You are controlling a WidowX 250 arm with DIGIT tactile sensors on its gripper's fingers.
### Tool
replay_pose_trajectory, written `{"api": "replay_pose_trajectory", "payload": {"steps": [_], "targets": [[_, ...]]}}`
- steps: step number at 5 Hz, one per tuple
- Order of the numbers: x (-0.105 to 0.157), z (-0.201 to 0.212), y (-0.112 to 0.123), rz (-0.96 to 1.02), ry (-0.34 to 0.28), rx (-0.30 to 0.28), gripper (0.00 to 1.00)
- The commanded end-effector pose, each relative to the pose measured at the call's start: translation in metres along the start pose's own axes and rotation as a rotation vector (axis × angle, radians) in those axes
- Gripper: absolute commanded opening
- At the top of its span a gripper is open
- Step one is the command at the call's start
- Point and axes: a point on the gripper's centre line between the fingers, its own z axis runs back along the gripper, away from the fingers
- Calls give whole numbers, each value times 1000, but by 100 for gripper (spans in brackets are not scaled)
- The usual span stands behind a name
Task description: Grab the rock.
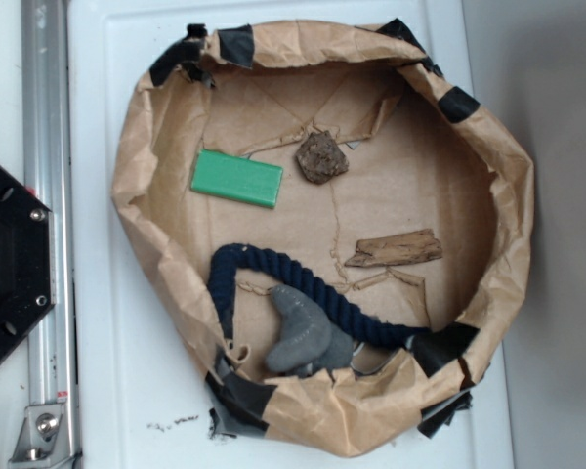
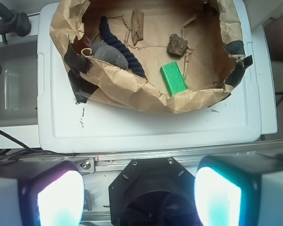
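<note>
In the exterior view, the rock (image 1: 321,157) lies inside the paper bag nest (image 1: 137,166), just right of the block (image 1: 236,178). The wood strip (image 1: 395,249) lies below and right of the rock. The rope (image 1: 303,285) curves along the lower part, with the soft curved piece (image 1: 301,332) resting against it.

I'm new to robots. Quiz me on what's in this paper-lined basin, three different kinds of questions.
1. True or false: the rock touches the green block.
2. Multiple choice: what rests against the dark blue rope? A) the wood strip B) the grey soft piece C) the rock
3. Fill in: in the wrist view, the end effector sits well ___ the brown paper basin, its fingers spread apart.

Key:
1. False; a gap of paper separates them.
2. B
3. outside
</note>
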Motion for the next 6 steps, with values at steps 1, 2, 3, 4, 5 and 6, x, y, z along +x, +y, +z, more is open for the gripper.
{"api": "replay_pose_trajectory", "payload": {"steps": [1, 2, 3, 4, 5, 6], "targets": [[0, 0, 0, 0, 0, 0, 100], [26, -20, 21, 185, -42, 65, 100], [69, -45, 27, 283, -147, 51, 100], [98, -68, 36, 298, -157, 9, 100], [131, -105, 47, 267, -155, -117, 100], [131, -105, 47, 267, -155, -117, 100]]}}
